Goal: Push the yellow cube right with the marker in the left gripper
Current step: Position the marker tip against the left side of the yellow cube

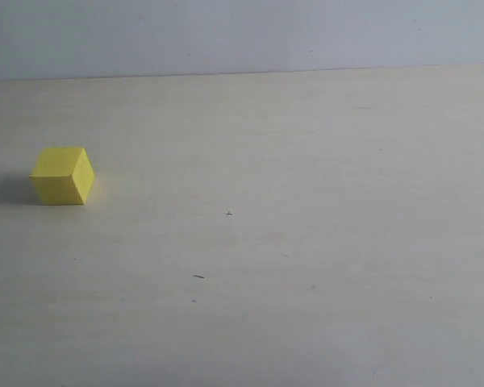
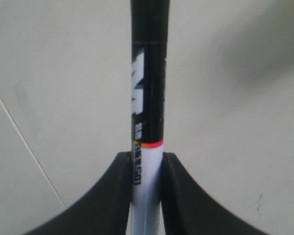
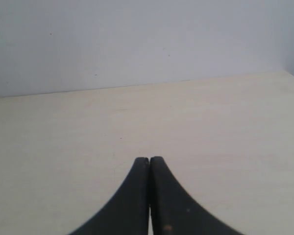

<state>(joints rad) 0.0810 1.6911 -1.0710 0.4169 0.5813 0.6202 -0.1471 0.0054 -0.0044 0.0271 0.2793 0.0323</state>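
Left end effector (image 2: pixel 147 155) in the left wrist view, pinched tight on the white lower barrel of the marker (image 2: pixel 148 98), just behind the thin red band. Black half of the pen projecting straight out ahead of the jaws, long axis in line with the reach. Pale desk (image 2: pixel 63 98) beneath, only a sliver of the cube in sight at the top right corner.

Right wrist view: right end effector (image 3: pixel 149 159) pressed together on nothing, desk and grey wall (image 3: pixel 137 39) ahead.

Exterior view: yellow cube (image 1: pixel 62 176) on the desk at the left of the frame, one corner toward the camera, both arms out of shot. Direction from marker tip to cube not shown; left arm judged the nearer. Likely need: tip to the cube's left face, close to the frame's left edge, then a sweep rightward.
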